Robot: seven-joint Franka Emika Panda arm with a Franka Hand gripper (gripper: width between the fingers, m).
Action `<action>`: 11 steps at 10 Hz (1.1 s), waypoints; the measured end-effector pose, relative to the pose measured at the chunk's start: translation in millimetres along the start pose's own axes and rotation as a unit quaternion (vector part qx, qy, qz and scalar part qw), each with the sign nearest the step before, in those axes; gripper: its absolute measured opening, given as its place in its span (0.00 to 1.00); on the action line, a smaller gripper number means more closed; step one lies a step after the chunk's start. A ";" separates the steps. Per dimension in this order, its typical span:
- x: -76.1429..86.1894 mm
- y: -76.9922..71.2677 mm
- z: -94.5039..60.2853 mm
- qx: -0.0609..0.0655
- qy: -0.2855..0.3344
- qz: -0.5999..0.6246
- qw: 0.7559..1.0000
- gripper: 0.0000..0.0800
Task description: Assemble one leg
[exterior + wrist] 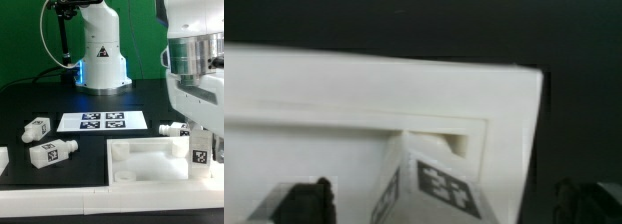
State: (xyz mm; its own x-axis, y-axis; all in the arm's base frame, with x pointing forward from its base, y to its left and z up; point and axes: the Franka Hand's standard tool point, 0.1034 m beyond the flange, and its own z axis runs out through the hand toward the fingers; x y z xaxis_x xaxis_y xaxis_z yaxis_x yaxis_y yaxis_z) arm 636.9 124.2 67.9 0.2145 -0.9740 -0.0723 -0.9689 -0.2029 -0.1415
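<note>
One leg [434, 182] is loose between the open gripper [439, 202] fingers, tagged face outward, standing in the tabletop piece's [331, 110] corner recess, apparently already inserted. Three spare legs lie loose on the table [30, 100].

White legs [53, 152] carry black-and-white square tags, as does the white marker board [102, 122]; the large tray piece [150, 162] is plain white, the desk [60, 105] black.
</note>
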 end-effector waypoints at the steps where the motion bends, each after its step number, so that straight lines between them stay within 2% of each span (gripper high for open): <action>1: 2.0 0.4 0.8 -0.001 0.001 -0.037 0.999 0.81; 3: 3.1 0.5 1.0 -0.001 0.001 -0.082 0.997 0.81; 4: 7.8 1.4 0.8 -0.006 0.006 -0.180 0.984 0.81; 6: 23.9 0.6 0.8 -0.018 0.010 -0.385 0.923 0.81; 7: 23.7 0.6 1.1 -0.018 0.010 -0.353 0.935 0.81; 9: 24.4 0.8 1.4 -0.018 0.011 -0.346 0.938 0.48; 10: 24.2 0.9 1.5 -0.018 0.011 -0.311 0.950 0.36; 11: 24.2 0.9 1.6 -0.017 0.012 -0.274 0.961 0.36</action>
State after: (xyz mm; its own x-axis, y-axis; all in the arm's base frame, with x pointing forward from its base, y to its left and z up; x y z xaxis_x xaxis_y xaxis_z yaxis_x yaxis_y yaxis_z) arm 641.3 100.5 64.5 0.6919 -0.7215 0.0262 -0.7144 -0.6895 -0.1193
